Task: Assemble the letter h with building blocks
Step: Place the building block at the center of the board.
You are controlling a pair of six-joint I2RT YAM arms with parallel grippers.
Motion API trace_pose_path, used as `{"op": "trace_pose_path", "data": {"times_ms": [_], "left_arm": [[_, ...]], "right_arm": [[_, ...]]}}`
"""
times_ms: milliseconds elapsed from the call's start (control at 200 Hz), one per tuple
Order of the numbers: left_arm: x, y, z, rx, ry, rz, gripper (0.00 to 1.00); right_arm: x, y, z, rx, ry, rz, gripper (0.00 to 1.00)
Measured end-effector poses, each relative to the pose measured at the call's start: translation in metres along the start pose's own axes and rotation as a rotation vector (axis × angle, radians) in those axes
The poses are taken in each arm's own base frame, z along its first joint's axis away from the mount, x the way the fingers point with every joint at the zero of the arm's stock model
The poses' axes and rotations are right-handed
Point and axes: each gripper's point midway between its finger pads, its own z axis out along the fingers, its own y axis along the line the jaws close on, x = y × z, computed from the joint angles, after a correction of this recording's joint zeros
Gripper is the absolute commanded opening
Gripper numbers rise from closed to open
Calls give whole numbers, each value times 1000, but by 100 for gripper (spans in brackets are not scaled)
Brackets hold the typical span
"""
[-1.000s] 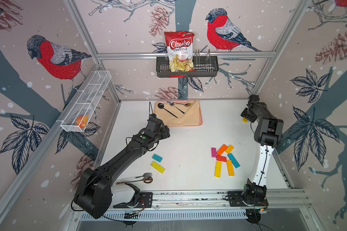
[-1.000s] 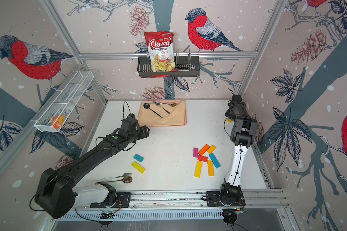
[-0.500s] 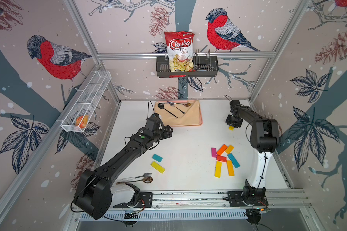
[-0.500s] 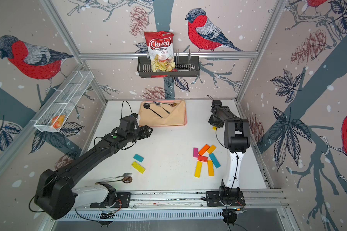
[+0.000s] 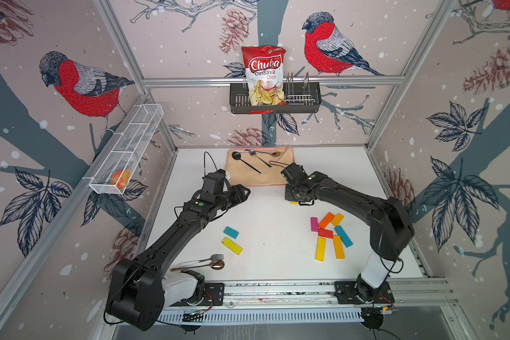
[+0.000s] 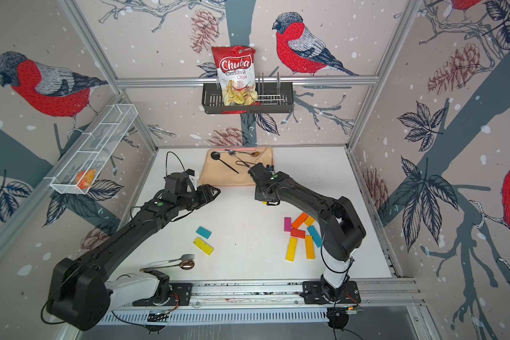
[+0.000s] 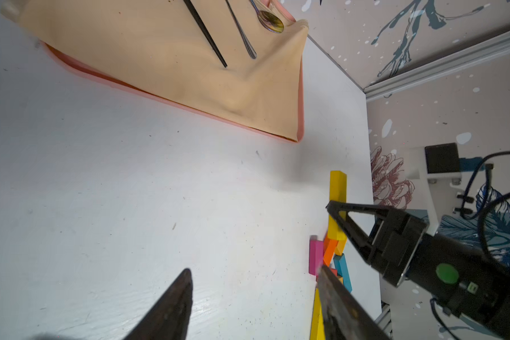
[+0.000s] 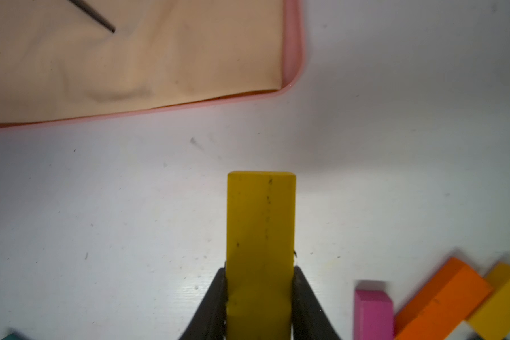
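Saw the right gripper (image 8: 259, 270) clamped on a yellow block (image 8: 261, 217), its fingers (image 8: 214, 297) pressed against the two long sides near the middle and one end jutting out toward the cloth (image 8: 130, 59). Found the pair over the surface (image 5: 271, 223), just in front of the cloth's near corner on the right arm's side. Made out only a sliver of the block beneath the gripper in both top views, and could not tell whether it touched the surface. Saw the left gripper (image 7: 253, 270) with jaws well apart and nothing between them, over bare surface by the cloth's other near corner. Counted seven loose blocks lying flat in a cluster (image 5: 325, 233) beside the right arm: magenta, orange, amber, red, teal, yellow, orange. Found a teal block (image 5: 231, 232) and a second yellow block (image 5: 232, 246) just beside each other, well apart from the cluster, nearer the left arm. Noted a fork (image 5: 202, 260) and spoon (image 5: 217, 265) by the left arm's base, and cutlery (image 5: 236, 155) on the cloth.
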Motion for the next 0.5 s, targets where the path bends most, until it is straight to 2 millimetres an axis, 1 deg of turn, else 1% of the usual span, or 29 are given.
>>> {"op": "trace_pose_path", "data": {"times_ms": [85,125,195,265,340,500], "left_arm": [[-3,16,0,-55,-5,-32,64],[-5,26,-1,-105,-15,-48,64],[-7,38,-5,-178,-34,-59,65],[-10,50,-13,-241,-71,-64,64],[-10,61,-20,-291,-102,-79,64],[-5,78,-27,-355,-125,-86,65]], "right_arm": [[17,45,12,-48,37,-30,25],[23,61,17,-60,53,-35,25],[28,81,30,-67,69,-24,25],[33,94,43,-62,91,-14,25],[36,104,54,-51,107,-2,25],[33,111,70,-30,123,16,25]]}}
